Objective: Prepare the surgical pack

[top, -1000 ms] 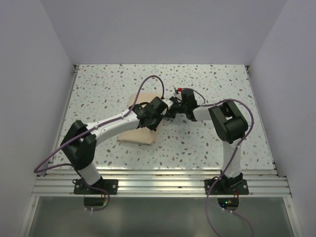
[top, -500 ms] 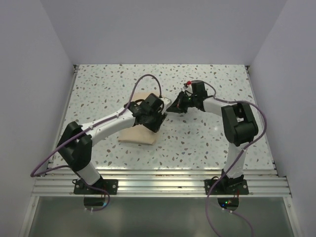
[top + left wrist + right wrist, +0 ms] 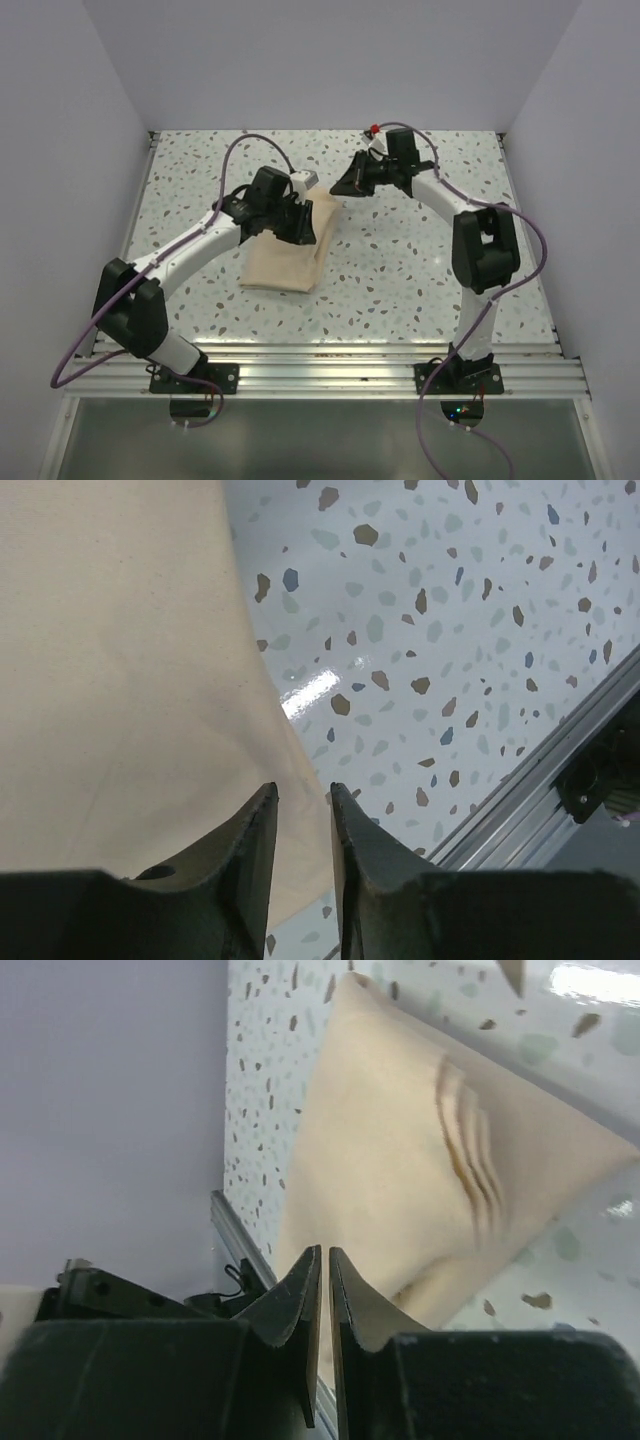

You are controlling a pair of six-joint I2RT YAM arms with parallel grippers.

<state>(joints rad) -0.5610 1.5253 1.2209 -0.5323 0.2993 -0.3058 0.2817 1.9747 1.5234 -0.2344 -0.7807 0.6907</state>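
Table [image 3: 420, 290]: speckled terrazzo top, with the pack lying on it left of centre.
Surgical pack [image 3: 290, 262]: tan fabric folded into a flat rectangle, with layered folds showing in the right wrist view.
Left gripper [image 3: 302, 795]: hangs over the pack's far half, its fingertips above the cloth edge where it meets the table. The fingers are slightly parted with nothing between them. Contact with the cloth cannot be told.
Right gripper [image 3: 325, 1252]: sits near the pack's far right corner, clear of the cloth. The fingers are all but together, leaving only a thin slit, and hold nothing.
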